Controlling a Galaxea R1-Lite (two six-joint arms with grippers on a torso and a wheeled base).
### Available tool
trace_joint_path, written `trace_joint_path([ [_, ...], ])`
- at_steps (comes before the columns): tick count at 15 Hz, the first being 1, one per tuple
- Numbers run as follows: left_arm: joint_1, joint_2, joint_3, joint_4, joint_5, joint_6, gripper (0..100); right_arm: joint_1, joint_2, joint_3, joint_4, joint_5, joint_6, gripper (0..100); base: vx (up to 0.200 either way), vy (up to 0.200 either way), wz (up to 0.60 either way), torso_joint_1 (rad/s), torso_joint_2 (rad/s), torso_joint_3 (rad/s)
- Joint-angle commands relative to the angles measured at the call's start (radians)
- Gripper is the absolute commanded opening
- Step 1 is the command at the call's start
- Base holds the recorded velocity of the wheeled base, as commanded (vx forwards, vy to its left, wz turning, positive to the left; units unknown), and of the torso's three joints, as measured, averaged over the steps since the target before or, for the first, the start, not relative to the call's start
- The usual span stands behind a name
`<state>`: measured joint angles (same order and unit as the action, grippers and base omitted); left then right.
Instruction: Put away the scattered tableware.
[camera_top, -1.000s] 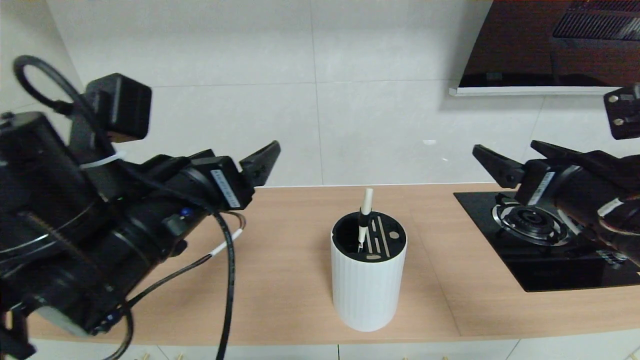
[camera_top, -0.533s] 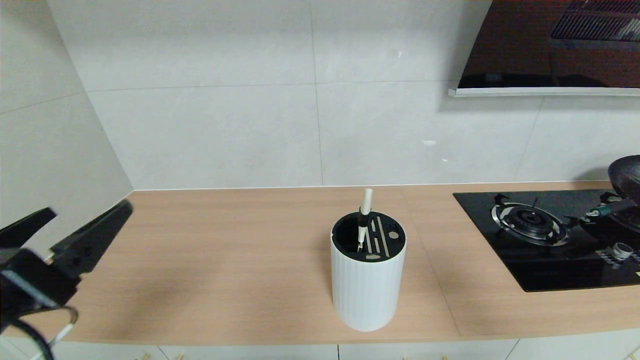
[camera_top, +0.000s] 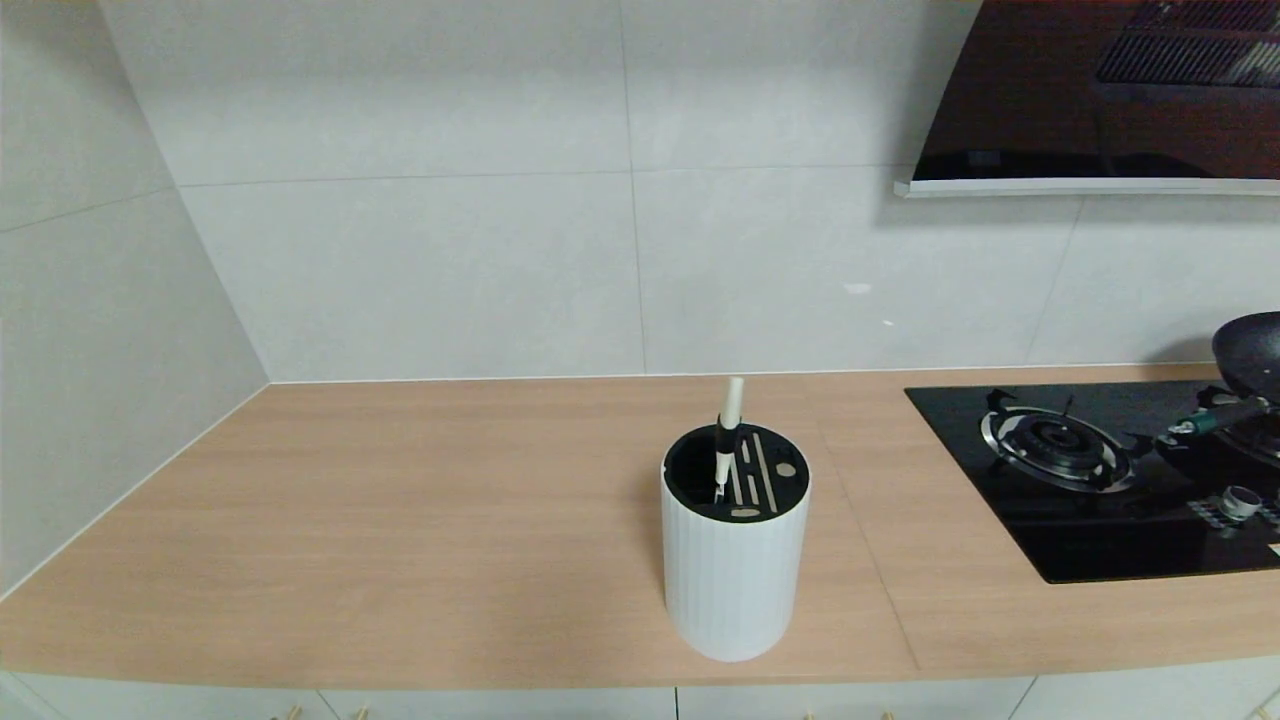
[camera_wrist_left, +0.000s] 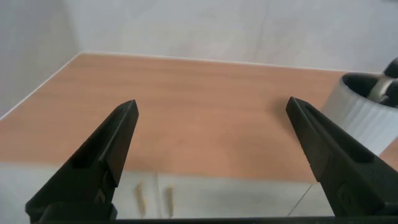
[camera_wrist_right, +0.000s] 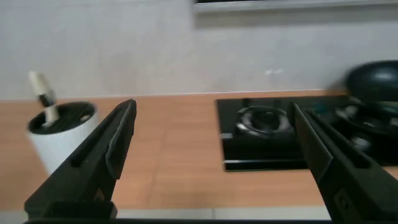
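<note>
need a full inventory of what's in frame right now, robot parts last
utensil holder: 1, white ribbed body with black slotted top, on the countertop near its front edge
utensil: 1, cream handle with black collar, standing in the holder; type cannot be told
countertop: 1, light wood, along the wall
gas hob: 1, black glass, set in the countertop at the right
burner: 1 in full view, silver ring, on the hob
pan: 1, black, on the hob at the far right
range hood: 1, dark, above the hob
wall tiles: several, white, behind the countertop
left gripper: 1, black, open, empty
right gripper: 1, black, open, empty
</note>
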<state>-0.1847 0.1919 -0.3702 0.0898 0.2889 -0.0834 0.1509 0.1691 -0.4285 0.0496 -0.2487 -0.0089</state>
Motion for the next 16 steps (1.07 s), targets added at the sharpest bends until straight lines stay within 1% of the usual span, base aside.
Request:
trace_joint_path([
  [1, 0.097, -0.095, 0.001, 0.010, -0.002, -0.002, 100, -0.103, -0.079, 0.013, 0.012, 0.012, -0.002, 100, 0.000, 0.000, 0.00, 0.000, 0.00, 0.000],
  [2, 0.156, -0.124, 0.014, 0.011, -0.014, 0.017, 100, -0.148, -0.109, 0.034, 0.016, 0.046, -0.002, 100, 0.000, 0.000, 0.00, 0.000, 0.00, 0.000],
  [3, 0.185, -0.160, 0.027, 0.016, -0.030, 0.044, 100, -0.168, -0.135, 0.057, 0.018, 0.066, -0.002, 100, 0.000, 0.000, 0.00, 0.000, 0.00, 0.000],
  [4, 0.197, -0.177, 0.048, 0.015, -0.030, 0.062, 100, -0.168, -0.143, 0.076, 0.015, 0.065, 0.000, 100, 0.000, 0.000, 0.00, 0.000, 0.00, 0.000],
  [5, 0.197, -0.175, 0.114, 0.001, -0.002, 0.062, 100, -0.166, -0.154, 0.111, 0.010, 0.060, 0.009, 100, 0.000, 0.000, 0.00, 0.000, 0.00, 0.000],
  [6, 0.194, -0.187, 0.163, -0.018, -0.005, 0.065, 100, -0.162, -0.168, 0.146, 0.010, 0.063, 0.023, 100, 0.000, 0.000, 0.00, 0.000, 0.00, 0.000],
  [7, 0.191, -0.192, 0.229, -0.035, -0.020, 0.070, 100, -0.160, -0.168, 0.201, 0.007, 0.068, 0.037, 100, 0.000, 0.000, 0.00, 0.000, 0.00, 0.000],
  [8, 0.191, -0.192, 0.290, -0.062, -0.047, 0.070, 100, -0.160, -0.168, 0.266, -0.008, 0.071, 0.040, 100, 0.000, 0.000, 0.00, 0.000, 0.00, 0.000],
  [9, 0.191, -0.192, 0.346, -0.099, -0.096, 0.070, 100, -0.160, -0.168, 0.321, -0.047, 0.082, 0.038, 100, 0.000, 0.000, 0.00, 0.000, 0.00, 0.000],
  [10, 0.191, -0.192, 0.370, -0.130, -0.145, 0.068, 100, -0.160, -0.168, 0.375, -0.100, 0.108, 0.037, 100, 0.000, 0.000, 0.00, 0.000, 0.00, 0.000],
  [11, 0.191, -0.192, 0.370, -0.124, -0.189, 0.063, 100, -0.160, -0.168, 0.429, -0.149, 0.146, 0.033, 100, 0.000, 0.000, 0.00, 0.000, 0.00, 0.000],
  [12, 0.191, -0.192, 0.370, -0.116, -0.223, 0.068, 100, -0.160, -0.168, 0.429, -0.116, 0.178, 0.038, 100, 0.000, 0.000, 0.00, 0.000, 0.00, 0.000],
  [13, 0.191, -0.192, 0.370, -0.110, -0.249, 0.071, 100, -0.160, -0.168, 0.429, -0.063, 0.189, 0.040, 100, 0.000, 0.000, 0.00, 0.000, 0.00, 0.000],
  [15, 0.191, -0.192, 0.370, -0.091, -0.297, 0.094, 100, -0.160, -0.168, 0.427, -0.048, 0.209, 0.044, 100, 0.000, 0.000, 0.00, 0.000, 0.00, 0.000],
  [16, 0.189, -0.190, 0.370, -0.090, -0.301, 0.102, 100, -0.160, -0.166, 0.429, -0.047, 0.229, 0.037, 100, 0.000, 0.000, 0.00, 0.000, 0.00, 0.000],
])
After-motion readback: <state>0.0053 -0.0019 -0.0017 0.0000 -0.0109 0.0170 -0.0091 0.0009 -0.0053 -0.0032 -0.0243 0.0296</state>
